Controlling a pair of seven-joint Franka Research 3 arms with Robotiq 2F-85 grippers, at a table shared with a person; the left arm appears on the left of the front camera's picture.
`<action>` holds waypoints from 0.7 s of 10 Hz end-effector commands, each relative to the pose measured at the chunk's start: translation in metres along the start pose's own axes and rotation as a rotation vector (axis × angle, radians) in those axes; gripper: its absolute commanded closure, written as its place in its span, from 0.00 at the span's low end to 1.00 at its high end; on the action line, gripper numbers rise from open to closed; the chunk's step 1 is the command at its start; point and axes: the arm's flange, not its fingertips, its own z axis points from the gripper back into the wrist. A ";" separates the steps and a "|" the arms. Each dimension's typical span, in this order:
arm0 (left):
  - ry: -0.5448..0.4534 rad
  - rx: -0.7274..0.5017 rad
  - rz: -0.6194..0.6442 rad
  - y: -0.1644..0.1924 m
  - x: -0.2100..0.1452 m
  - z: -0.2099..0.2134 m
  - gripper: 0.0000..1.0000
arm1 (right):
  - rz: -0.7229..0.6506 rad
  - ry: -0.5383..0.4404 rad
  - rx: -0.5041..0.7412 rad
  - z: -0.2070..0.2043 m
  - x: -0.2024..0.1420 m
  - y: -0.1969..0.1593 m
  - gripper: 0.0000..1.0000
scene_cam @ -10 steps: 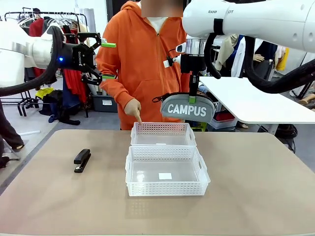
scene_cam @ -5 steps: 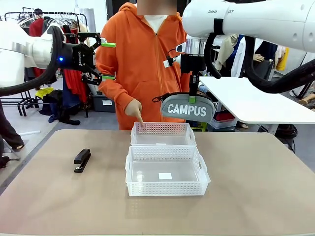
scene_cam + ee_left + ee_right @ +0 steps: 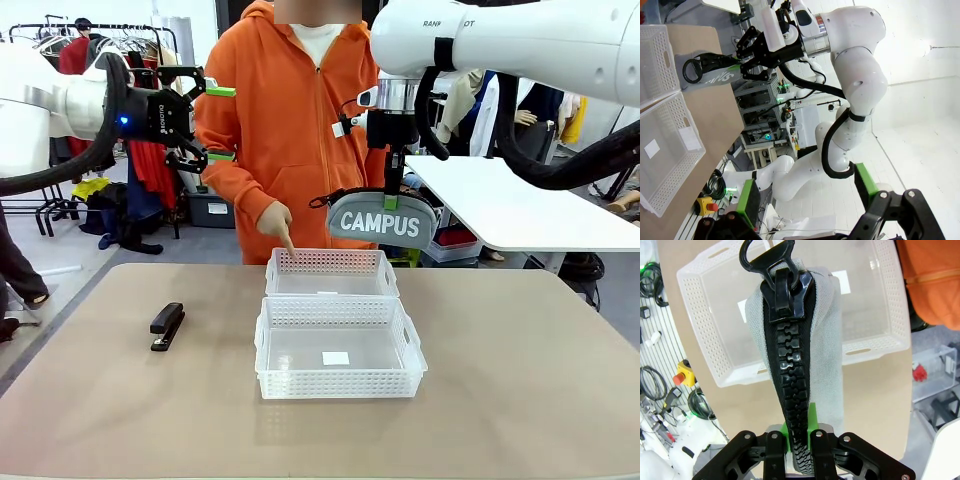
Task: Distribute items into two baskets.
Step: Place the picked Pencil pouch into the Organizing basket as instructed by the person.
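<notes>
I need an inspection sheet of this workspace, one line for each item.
Surface: beige table, flat.
Job's things: grey fabric CAMPUS pouch hangs over far white lattice plastic basket; near white lattice plastic basket holds only a label; small black stapler lies left of them.
Clutter: nothing seen.
Tools: left tool open, raised, empty; right tool shut on the pouch.
Cables: black hose along right arm, off the table.
Surroundings: person's hand points at far basket; clothes rack behind.

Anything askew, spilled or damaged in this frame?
Nothing stands out. The near basket and far basket sit square, one behind the other; the stapler lies flat to their left; the pouch hangs intact from the shut right gripper above them.
</notes>
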 end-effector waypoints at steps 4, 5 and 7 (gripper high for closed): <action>-0.001 -0.002 -0.004 -0.002 -0.001 0.001 0.00 | -0.004 -0.003 -0.006 0.004 -0.001 0.001 1.00; -0.001 -0.002 -0.004 -0.002 -0.001 0.001 0.00 | -0.004 -0.003 -0.006 0.004 -0.001 0.001 1.00; -0.001 -0.002 -0.004 -0.002 -0.001 0.001 0.00 | -0.004 -0.003 -0.006 0.004 -0.001 0.001 1.00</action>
